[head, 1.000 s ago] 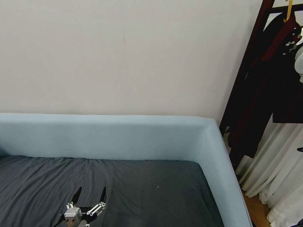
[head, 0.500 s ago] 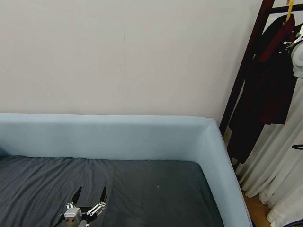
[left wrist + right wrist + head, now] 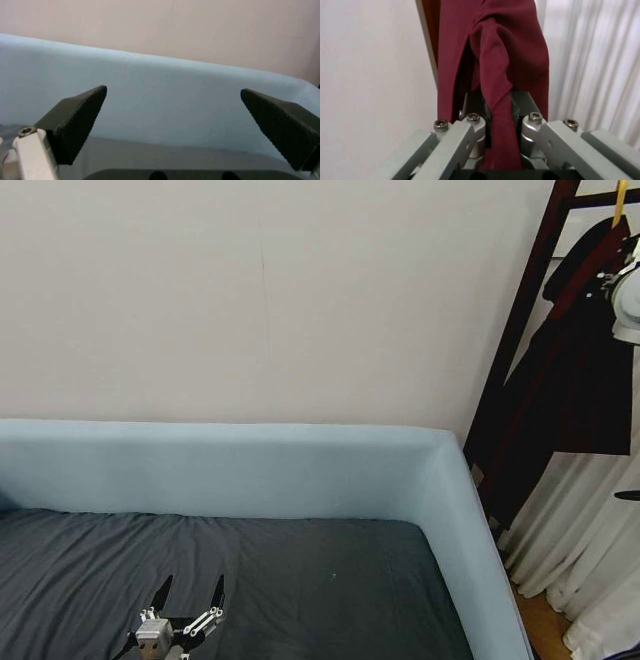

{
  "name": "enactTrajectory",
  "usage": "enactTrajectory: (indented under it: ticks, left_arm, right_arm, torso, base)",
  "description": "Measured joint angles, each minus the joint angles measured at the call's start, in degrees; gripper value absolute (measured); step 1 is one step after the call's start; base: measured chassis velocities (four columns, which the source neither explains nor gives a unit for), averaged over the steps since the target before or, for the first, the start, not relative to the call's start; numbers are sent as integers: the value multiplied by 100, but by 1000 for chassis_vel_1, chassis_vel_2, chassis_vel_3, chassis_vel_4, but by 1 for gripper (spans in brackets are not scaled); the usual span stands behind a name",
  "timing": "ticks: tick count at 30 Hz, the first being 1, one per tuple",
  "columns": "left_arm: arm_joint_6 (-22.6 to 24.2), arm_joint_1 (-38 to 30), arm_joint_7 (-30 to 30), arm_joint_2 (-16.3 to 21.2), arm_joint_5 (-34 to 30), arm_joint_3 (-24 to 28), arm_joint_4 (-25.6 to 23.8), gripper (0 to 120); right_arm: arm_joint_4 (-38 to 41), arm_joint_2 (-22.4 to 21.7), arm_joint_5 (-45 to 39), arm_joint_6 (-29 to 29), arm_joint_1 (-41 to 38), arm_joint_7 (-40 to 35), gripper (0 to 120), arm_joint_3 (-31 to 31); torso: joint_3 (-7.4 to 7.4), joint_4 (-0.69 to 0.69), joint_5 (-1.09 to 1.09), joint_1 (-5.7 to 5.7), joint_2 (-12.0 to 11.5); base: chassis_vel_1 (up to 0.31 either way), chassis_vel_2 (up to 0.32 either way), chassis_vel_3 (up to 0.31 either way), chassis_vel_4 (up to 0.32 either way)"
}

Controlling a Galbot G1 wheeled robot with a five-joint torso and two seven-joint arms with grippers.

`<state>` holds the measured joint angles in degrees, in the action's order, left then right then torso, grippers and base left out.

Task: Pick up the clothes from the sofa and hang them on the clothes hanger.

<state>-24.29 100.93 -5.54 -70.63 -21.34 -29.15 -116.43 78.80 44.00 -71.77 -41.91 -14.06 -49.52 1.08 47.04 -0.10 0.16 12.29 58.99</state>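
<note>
A maroon garment (image 3: 575,370) hangs with its long axis straight up and down at the dark wooden clothes rack (image 3: 520,330), far on the robot's right, its top beside a yellow hanger (image 3: 620,200). The right gripper (image 3: 501,123) is clamped on a fold of this cloth, which rises directly above it along the rack's post. The left gripper (image 3: 193,580), fingers spread wide and holding nothing, hovers low over the sofa (image 3: 250,470) seat, well apart from the garment.

I moved the dark red garment (image 3: 565,370) in my right gripper (image 3: 500,150) slightly lower and rightward beside the rack post (image 3: 522,320).
</note>
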Motion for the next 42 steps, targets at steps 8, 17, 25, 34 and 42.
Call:
enactTrajectory:
  ticks: [8,17,25,34,42]
  left_arm:
    - [0,0,0,0,0,0,0,100]
    - [0,0,0,0,0,0,0,100]
    - [1,0,1,1,1,0,0,100]
    - [1,0,0,0,1,0,0,100]
    - [1,0,0,1,1,0,0,100]
  right_arm:
    - [163,-42,115,5,-41,273,32,85]
    - [786,-317,125,46,89,699,62,139]
    - [1883,-1071,263,853,900,1802,90,-267]
    - [3153,-1934,220,1629,2437,2439,100,-1029]
    - [3919,-1454,1117,2303,6172,3186,100,-3676]
  torso:
    - [0,1,-1,0,0]
    - [0,2,-1,0,0]
    - [0,0,0,0,0]
    - [-1,1,-4,0,1]
    - [1,2,6,0,0]
  base:
    - [0,0,0,0]
    - [0,0,0,0]
    - [0,0,0,0]
    - [0,0,0,0]
    - [0,0,0,0]
